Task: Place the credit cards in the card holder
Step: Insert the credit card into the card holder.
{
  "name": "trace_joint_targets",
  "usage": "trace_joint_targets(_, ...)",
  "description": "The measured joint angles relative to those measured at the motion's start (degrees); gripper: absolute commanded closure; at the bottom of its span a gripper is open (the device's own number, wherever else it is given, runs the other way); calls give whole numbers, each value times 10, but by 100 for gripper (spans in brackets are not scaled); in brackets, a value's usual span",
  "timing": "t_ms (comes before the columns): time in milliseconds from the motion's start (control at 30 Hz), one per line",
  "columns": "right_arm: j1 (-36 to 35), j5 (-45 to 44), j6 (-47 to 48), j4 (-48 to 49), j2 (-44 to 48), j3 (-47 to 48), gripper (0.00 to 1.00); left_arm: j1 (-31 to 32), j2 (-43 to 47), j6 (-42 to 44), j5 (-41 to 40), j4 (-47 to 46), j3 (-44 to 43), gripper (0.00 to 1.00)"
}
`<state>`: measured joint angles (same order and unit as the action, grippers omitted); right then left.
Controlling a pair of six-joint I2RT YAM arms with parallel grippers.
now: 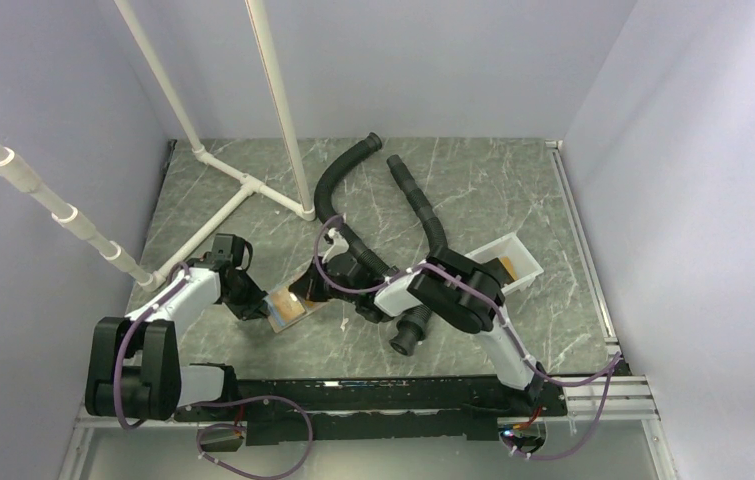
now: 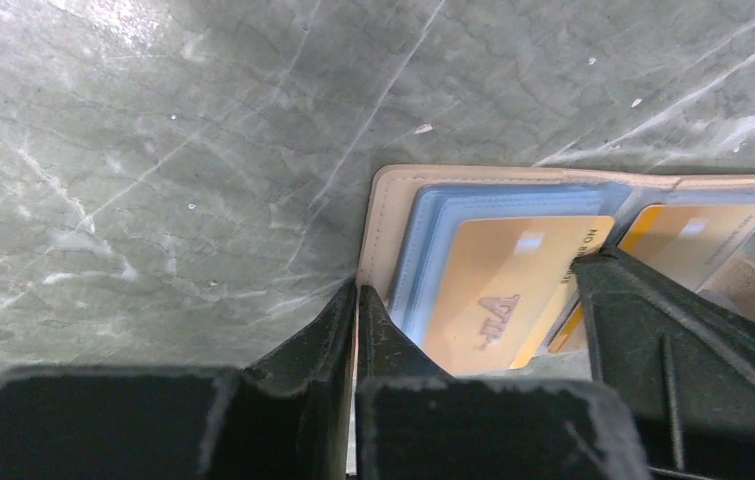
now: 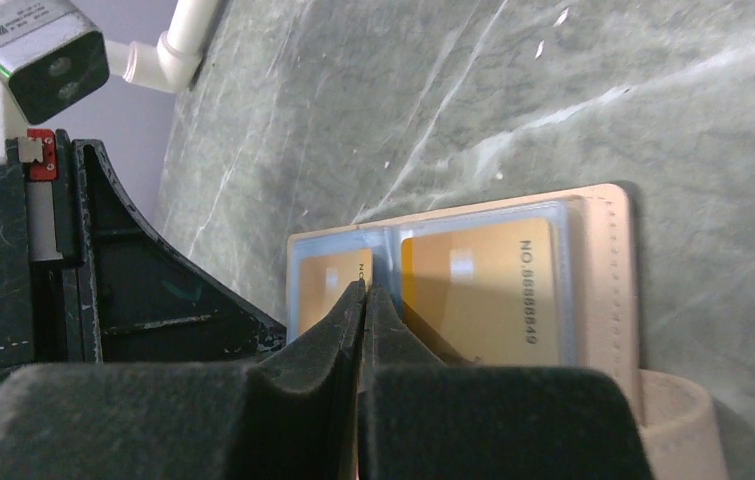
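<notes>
The tan card holder (image 1: 289,309) lies open on the marble table, its blue sleeves showing orange-yellow credit cards (image 2: 498,290). My left gripper (image 1: 253,302) is shut on the holder's tan left edge (image 2: 378,230), seen in the left wrist view (image 2: 356,300). My right gripper (image 1: 318,287) is shut, its tips (image 3: 364,287) resting at the holder's centre fold between two orange cards (image 3: 483,290); nothing shows between its fingers. The holder's snap tab (image 3: 678,425) sticks out at its right side. One right finger (image 2: 653,330) lies over the open holder in the left wrist view.
A shallow white tray (image 1: 521,281) stands right of the right arm, with an orange-brown flat piece (image 1: 506,265) inside. Black corrugated hoses (image 1: 338,180) (image 1: 416,200) lie behind, one end (image 1: 407,337) near the right arm. A white pipe frame (image 1: 248,190) stands at back left.
</notes>
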<state>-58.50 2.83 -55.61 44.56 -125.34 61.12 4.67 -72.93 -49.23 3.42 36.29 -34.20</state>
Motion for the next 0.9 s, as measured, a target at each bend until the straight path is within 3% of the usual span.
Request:
trace_joint_targets(267,-14,-12,2,-3,0,6,100,-2,-4,10,5,0,-3,89)
trace_joint_targets(467,-14,-11,46,-48,21,8,71,-2,-3,16,5,1,-3,83)
trace_joint_targets(633,-14,-28,147,-235,71,68,54,-2,12,16,3,11,-5,66)
trace_joint_targets(733,-14,-30,209,-305,118,71,56,-2,38,16,2,22,-7,63)
trace_joint_targets(900,-14,1,269,-344,139,76,72,-2,58,14,7,38,-17,68)
